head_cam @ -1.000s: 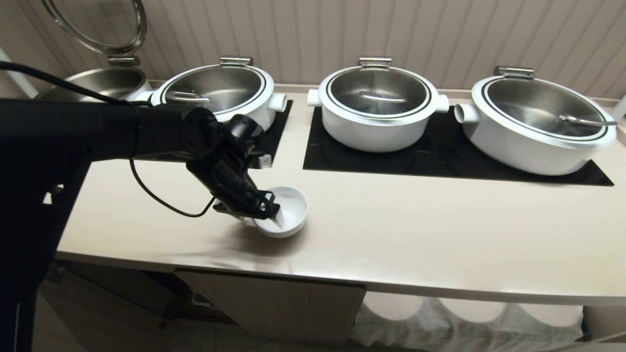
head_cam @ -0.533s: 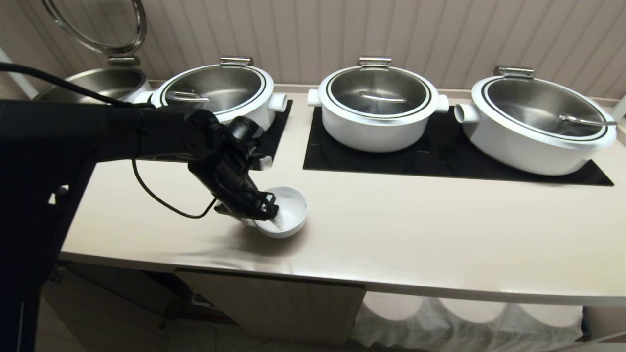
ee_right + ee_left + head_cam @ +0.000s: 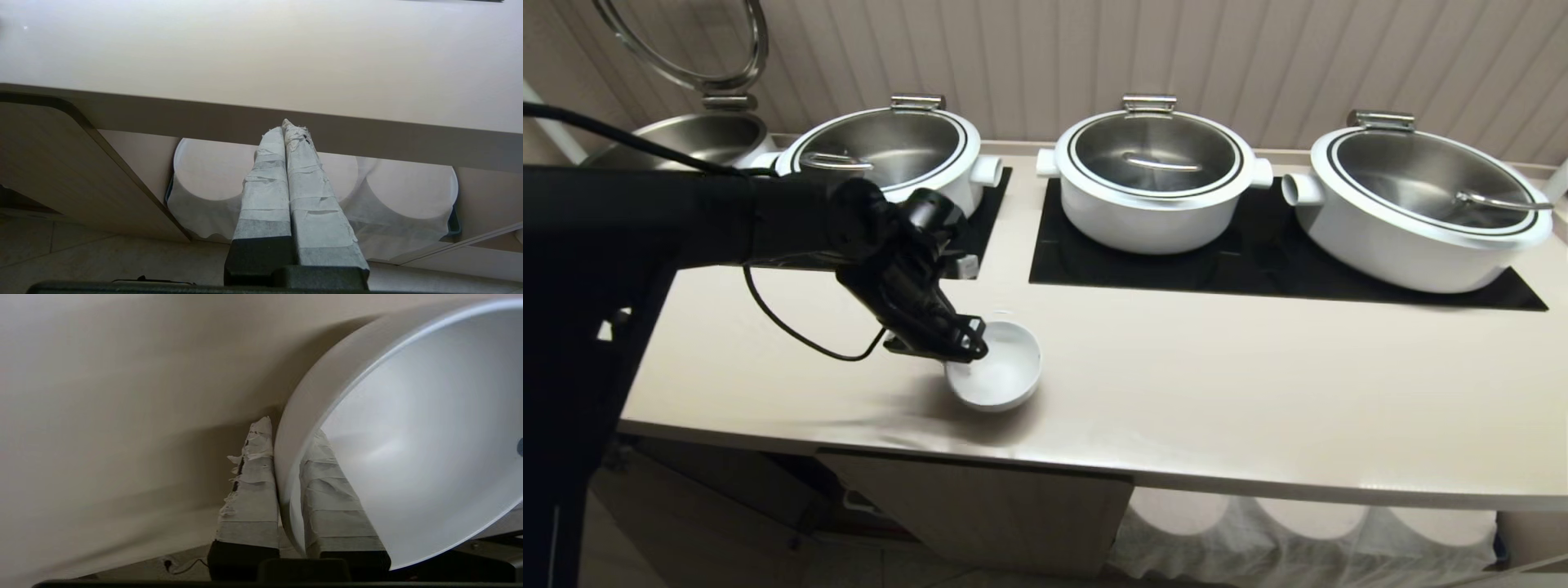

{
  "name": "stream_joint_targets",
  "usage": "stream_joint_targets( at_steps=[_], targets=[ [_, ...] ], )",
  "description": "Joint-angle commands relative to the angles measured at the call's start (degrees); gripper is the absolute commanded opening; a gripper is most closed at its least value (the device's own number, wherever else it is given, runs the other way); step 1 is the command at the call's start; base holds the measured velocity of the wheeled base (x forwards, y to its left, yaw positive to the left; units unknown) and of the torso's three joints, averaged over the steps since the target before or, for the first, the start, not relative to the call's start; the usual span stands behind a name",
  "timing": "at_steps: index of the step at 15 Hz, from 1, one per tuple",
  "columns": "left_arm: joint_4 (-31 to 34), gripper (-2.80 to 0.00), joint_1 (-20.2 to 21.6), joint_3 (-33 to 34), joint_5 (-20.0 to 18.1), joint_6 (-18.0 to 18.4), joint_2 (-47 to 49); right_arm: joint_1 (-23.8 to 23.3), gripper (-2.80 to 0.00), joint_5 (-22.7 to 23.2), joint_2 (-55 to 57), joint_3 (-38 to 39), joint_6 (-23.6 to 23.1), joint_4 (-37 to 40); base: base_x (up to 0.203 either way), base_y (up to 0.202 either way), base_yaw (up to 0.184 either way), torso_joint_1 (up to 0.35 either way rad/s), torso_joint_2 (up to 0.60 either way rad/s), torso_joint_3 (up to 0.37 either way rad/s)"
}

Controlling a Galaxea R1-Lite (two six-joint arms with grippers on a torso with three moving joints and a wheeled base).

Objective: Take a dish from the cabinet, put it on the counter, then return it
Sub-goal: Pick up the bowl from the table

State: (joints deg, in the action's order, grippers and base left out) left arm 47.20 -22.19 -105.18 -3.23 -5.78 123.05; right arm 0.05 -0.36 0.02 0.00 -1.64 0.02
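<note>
The dish point(image 3: 1001, 371), a small white bowl, sits on the pale counter point(image 3: 1217, 392) left of the middle. My left gripper point(image 3: 970, 349) reaches down from the left and is shut on the bowl's left rim. In the left wrist view the left gripper point(image 3: 290, 428) has one taped finger point(image 3: 253, 490) outside the wall and the other inside the dish point(image 3: 408, 457). My right gripper point(image 3: 286, 128) hangs parked below the counter's front edge, shut on nothing. The cabinet's open door point(image 3: 980, 506) shows under the counter.
Three lidded white pots point(image 3: 1156, 175) point(image 3: 894, 151) point(image 3: 1417, 204) stand on black panels point(image 3: 1258, 269) at the back, and an open-lidded pot point(image 3: 686, 139) at the far left. Cloth-covered white stacks point(image 3: 204, 179) sit in the cabinet beside its door point(image 3: 61, 163).
The left gripper's jaws have closed onto the dish's rim. The dish has shifted slightly toward the counter's front edge. The arm itself has stayed in place.
</note>
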Motion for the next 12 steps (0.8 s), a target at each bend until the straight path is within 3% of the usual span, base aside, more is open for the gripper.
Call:
stream_joint_targets(
  at_steps=[1, 9, 12],
  targets=[
    [0.44, -2.80, -0.12, 0.32, 0.18, -0.02, -0.52, -0.05, -2.80, 0.01, -0.02, 0.00, -0.03, -0.02, 0.000, 0.000, 0.000, 0.000, 0.00, 0.000],
    [0.63, -2.80, -0.35, 4.19, 0.10, -0.42, -3.74, -0.01, -2.80, 0.01, -0.02, 0.00, -0.03, -0.01, 0.000, 0.000, 0.000, 0.000, 0.00, 0.000],
    [0.43, -2.80, -0.76, 7.00, -0.02, -4.76, -5.78, 0.03, -2.80, 0.01, -0.02, 0.00, -0.03, -0.01, 0.000, 0.000, 0.000, 0.000, 0.00, 0.000]
  ],
)
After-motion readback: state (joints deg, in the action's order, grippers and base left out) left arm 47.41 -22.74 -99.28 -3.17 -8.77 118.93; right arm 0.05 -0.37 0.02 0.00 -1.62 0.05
